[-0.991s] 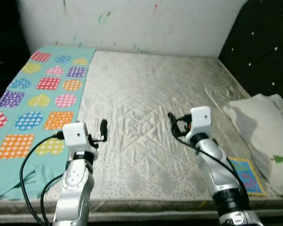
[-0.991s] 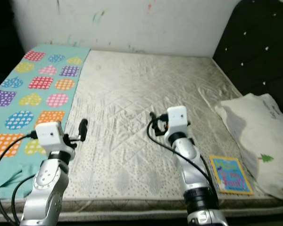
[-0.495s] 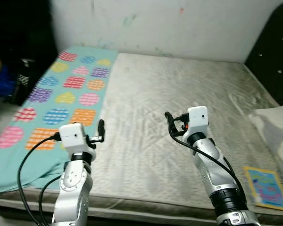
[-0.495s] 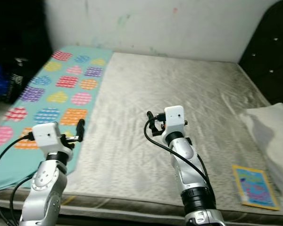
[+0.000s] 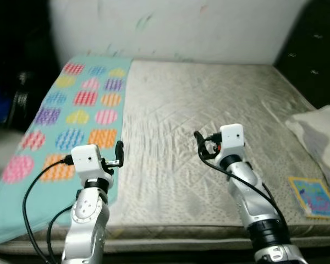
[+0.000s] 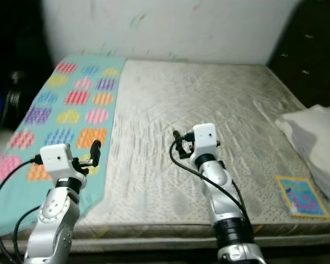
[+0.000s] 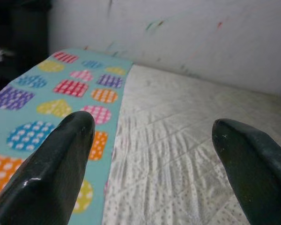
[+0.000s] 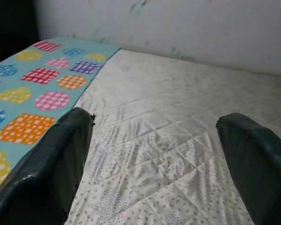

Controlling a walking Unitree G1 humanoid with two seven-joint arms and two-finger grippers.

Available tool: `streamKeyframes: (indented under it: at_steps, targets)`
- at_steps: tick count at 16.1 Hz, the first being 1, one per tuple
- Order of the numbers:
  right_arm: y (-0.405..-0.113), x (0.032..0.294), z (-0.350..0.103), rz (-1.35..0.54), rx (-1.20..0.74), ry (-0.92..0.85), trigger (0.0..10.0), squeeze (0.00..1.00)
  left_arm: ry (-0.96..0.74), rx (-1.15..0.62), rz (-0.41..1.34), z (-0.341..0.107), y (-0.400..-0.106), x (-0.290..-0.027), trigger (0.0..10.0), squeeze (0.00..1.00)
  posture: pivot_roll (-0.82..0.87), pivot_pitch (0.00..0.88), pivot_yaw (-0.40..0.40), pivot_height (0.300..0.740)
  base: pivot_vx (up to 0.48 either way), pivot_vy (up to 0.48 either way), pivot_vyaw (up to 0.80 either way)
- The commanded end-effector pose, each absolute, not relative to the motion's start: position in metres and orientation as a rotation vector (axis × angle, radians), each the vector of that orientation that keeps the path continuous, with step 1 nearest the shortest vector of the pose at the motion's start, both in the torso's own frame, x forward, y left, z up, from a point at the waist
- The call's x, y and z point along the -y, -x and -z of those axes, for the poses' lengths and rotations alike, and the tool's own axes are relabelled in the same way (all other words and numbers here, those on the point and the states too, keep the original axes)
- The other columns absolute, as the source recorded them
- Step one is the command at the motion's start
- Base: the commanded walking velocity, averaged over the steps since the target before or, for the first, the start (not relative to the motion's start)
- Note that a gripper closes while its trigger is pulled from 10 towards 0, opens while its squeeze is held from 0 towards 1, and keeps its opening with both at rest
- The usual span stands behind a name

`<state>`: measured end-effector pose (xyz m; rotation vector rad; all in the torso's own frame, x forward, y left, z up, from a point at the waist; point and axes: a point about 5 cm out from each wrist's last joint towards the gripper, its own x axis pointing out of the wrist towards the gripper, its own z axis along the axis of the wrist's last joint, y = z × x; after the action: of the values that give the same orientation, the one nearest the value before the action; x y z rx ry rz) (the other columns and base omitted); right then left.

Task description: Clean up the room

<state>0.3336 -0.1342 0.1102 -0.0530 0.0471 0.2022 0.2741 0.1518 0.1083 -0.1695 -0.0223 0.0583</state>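
Both-handed, nothing held: left gripper point(image 7: 150, 154) and right gripper point(image 8: 159, 159) stood agape above the mattress point(image 5: 209, 121). Sheet point(image 5: 71, 115) lay leftward, long axis running toward the wall, nearer my left arm; book point(image 5: 314, 196) lay off right.

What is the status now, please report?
Left gripper and right gripper open, empty, raised over the mattress. Patterned sheet covers its left side. Book and pillow at right.
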Motion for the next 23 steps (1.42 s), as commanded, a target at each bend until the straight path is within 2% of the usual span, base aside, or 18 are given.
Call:
streamKeyframes:
  at_steps: [1,19,23]
  targets:
    - [-0.3345,0.1259,-0.1133,-0.224,-0.036,0.048,10.0,0.00,0.170,0.016,-0.077,-0.1074,-0.2730,-0.1565,10.0,0.00,0.07,0.000,-0.052,0.740,0.000,0.480,0.00]
    - [-0.3323,0.1246,-0.1079,-0.241,-0.060,0.066,10.0,0.00,0.167,-0.014,-0.107,-0.1021,-0.2698,-0.1591,10.0,0.00,0.07,0.000,-0.056,0.740,0.000,0.480,0.00]
    - [-0.3344,0.1231,-0.1095,-0.256,-0.057,0.078,10.0,0.00,0.178,0.026,-0.091,-0.1083,-0.2726,-0.1569,10.0,0.00,0.07,0.000,-0.055,0.740,0.000,0.000,0.00]
